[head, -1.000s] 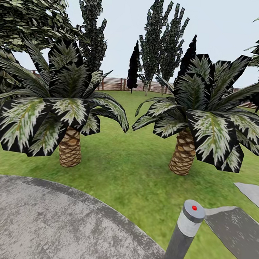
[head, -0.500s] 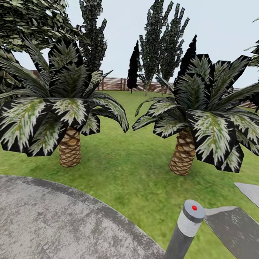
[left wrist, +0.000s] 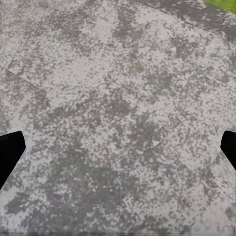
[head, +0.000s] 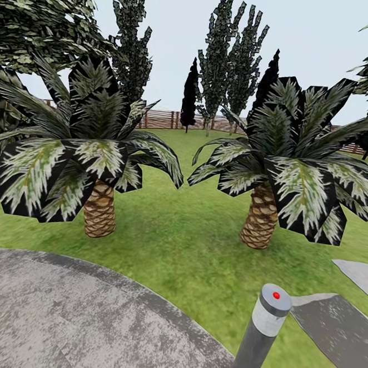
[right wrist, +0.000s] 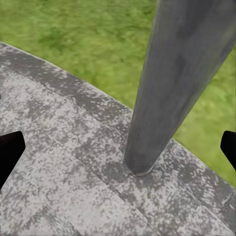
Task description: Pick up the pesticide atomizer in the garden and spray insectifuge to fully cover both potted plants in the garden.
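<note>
Ahead, two scaly-trunked palms point(head: 99, 210) stood on the mottled green lawn point(head: 184, 245) before a slatted brown fence point(head: 167, 119). A smooth grey post point(head: 260, 336) with a red dot rose from the edge of the round, speckled stone patio point(head: 71, 319). Both the left end effector point(left wrist: 118, 147) and the right end effector point(right wrist: 118, 147) were spread wide, holding nothing.

two scaly-trunked palms point(head: 99, 213) point(head: 260, 216) stand apart on the grass, beyond the rim of a round grey paved patio point(head: 71, 319). a tall grey post point(head: 261, 336) with a red dot rises at the patio's edge, near grey stepping slabs point(head: 339, 326). a slatted wooden fence point(head: 162, 119) and tall trees point(head: 231, 54) stand behind.
</note>
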Controlling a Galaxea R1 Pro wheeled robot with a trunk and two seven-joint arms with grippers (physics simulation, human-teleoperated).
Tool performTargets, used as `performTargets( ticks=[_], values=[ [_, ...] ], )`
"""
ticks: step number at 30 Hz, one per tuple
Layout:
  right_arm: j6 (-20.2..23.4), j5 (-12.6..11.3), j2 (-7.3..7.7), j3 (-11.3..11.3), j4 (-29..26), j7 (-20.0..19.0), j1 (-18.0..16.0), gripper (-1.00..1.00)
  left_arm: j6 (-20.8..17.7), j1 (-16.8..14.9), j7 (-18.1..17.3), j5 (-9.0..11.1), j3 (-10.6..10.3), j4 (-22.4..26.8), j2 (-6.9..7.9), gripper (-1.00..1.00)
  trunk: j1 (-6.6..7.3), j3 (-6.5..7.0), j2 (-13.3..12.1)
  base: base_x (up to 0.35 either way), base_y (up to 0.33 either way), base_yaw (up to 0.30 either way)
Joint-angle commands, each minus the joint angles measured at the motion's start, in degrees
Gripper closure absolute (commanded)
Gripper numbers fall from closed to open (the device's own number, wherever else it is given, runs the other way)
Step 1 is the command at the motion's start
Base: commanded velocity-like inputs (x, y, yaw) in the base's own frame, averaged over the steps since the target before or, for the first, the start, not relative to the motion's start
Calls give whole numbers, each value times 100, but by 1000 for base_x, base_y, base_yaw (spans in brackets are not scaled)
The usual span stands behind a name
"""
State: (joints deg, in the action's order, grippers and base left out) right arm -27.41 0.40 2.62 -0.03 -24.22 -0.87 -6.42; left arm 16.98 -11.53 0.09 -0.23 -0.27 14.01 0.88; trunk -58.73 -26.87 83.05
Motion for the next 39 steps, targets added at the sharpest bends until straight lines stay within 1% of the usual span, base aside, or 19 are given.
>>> performTargets(
  ticks=[1, 7, 10, 15, 20, 33, 39],
  values=[
    [-18, 2, -2, 4, 4, -6, -5, -100, 21, 11, 1, -3, 2, -9, 12, -100, 0, -6, 3, 0, 0, 0],
    [-18, -4, -41, 9, 14, 3, -8, -100, 29, 33, 10, -1, 15, -21, 40, -100, 0, -6, 3, 0, 0, -42],
    [-18, -10, -47, -8, 35, 0, -8, -100, 32, 36, 9, -3, 17, -26, 48, -100, 0, -6, 3, 0, 0, -220],
    [-17, -13, -5, -28, 48, 13, -9, -100, 33, 30, 9, -6, 18, -29, 51, -100, 0, -6, 3, 0, 0, -274],
    [-18, -14, 1, -30, 58, 25, -9, -100, 33, 22, 5, -41, -15, -30, 46, -100, 0, -6, 3, -267, -68, -288],
    [-18, -14, 1, -32, 58, 26, -9, -100, 33, 12, 9, -46, -29, -30, 44, -100, 0, -24, 3, -271, -188, -287],
    [-17, -14, 1, -32, 63, 26, -9, -100, 33, 15, 15, -29, 0, -26, 52, -100, 0, -55, 3, -117, -135, -268]
  ],
)
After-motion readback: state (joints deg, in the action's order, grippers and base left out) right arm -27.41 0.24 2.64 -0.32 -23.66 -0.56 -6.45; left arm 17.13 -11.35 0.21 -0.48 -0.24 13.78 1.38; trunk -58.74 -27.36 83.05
